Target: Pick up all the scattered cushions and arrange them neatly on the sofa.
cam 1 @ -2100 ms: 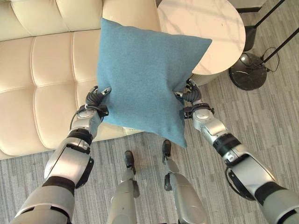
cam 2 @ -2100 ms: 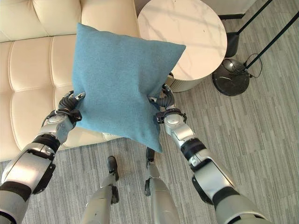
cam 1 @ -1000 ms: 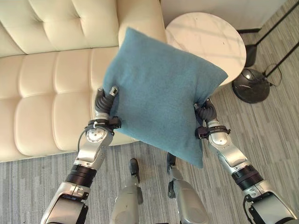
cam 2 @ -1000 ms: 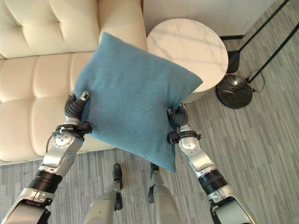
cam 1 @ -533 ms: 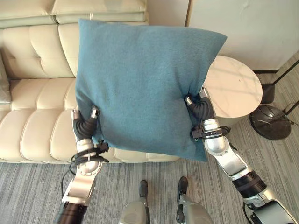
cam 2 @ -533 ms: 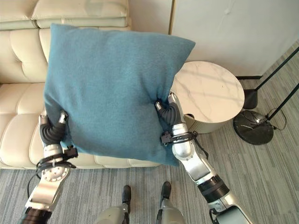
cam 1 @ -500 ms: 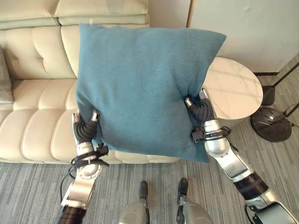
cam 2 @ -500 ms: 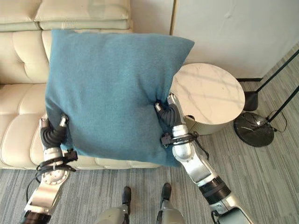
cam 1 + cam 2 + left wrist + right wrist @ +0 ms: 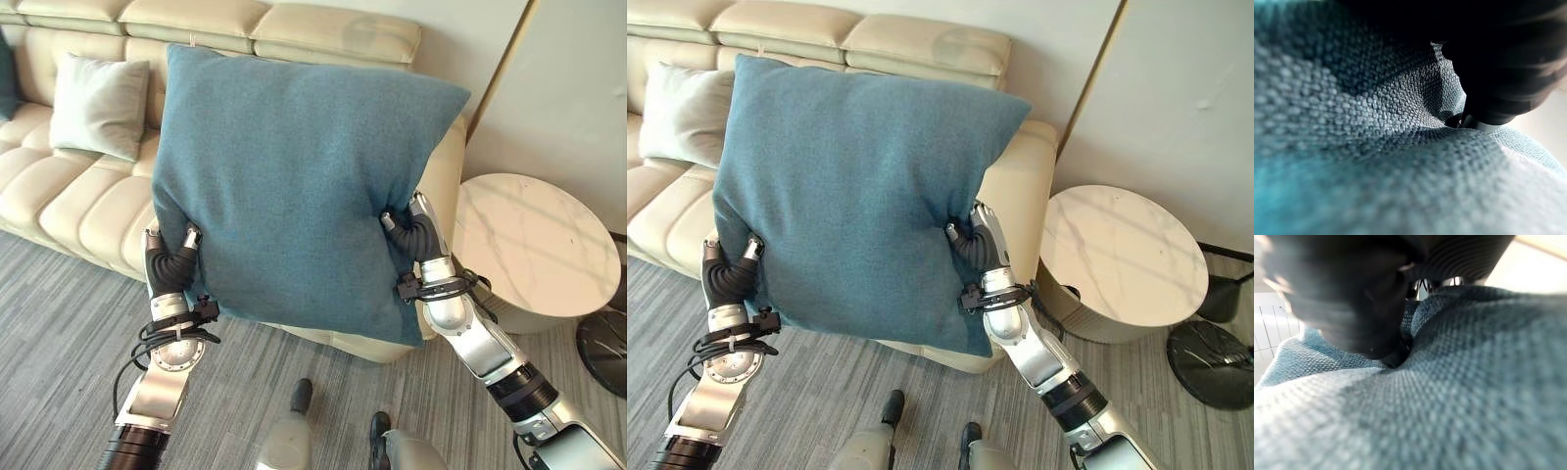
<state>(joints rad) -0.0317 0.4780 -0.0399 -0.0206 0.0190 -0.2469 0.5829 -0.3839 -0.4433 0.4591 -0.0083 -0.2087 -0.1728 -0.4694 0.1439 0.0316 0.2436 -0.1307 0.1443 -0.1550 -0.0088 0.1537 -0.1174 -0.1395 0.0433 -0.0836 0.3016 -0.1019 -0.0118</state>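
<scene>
Left to right: a pale grey cushion (image 9: pixel 98 105) leans on the cream sofa (image 9: pixel 338 34) back, left hand (image 9: pixel 168 266) pinches the left edge of the blue cushion (image 9: pixel 294 186) and right hand (image 9: pixel 416 235) digs curled fingers into its right edge, round marble side table (image 9: pixel 534 245) at far right. Two-sided grip holds the blue cushion upright and flat in the air facing the sofa's right end, likely so it goes down square. Versus earlier frames the view has lifted and swung, bringing in the backrest and grey cushion; grip tightened.
</scene>
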